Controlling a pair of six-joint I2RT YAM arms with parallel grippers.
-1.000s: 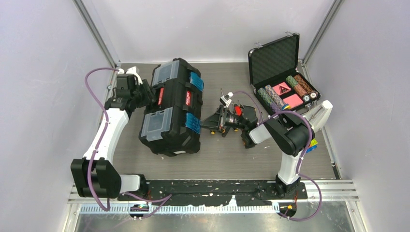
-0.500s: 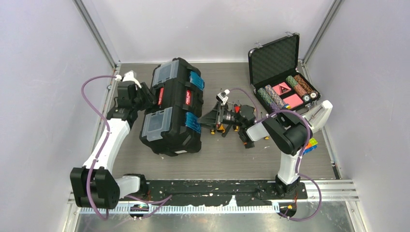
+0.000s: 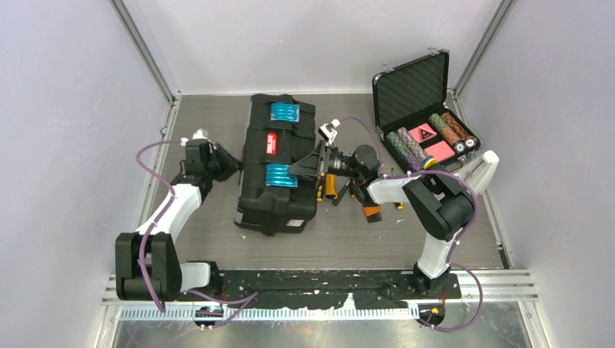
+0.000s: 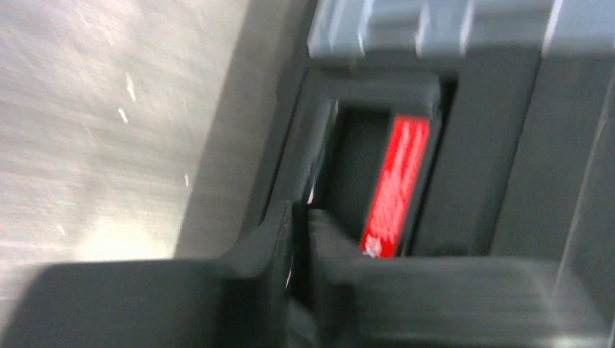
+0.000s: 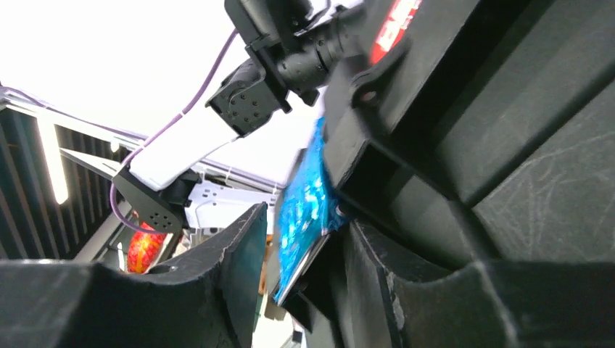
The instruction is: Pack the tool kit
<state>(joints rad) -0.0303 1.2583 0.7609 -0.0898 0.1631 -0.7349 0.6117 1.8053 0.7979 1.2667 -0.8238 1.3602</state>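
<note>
I see the black toolbox (image 3: 265, 199) lying in the middle of the table (image 3: 348, 239). My right gripper (image 5: 304, 221) has its fingers spread, with one blue latch (image 5: 310, 190) of the box between them. My left gripper (image 4: 299, 221) sits just beside the box's left side, near the red handle (image 4: 395, 181). Its fingers look almost together, but that view is blurry and I can't be sure.
</note>
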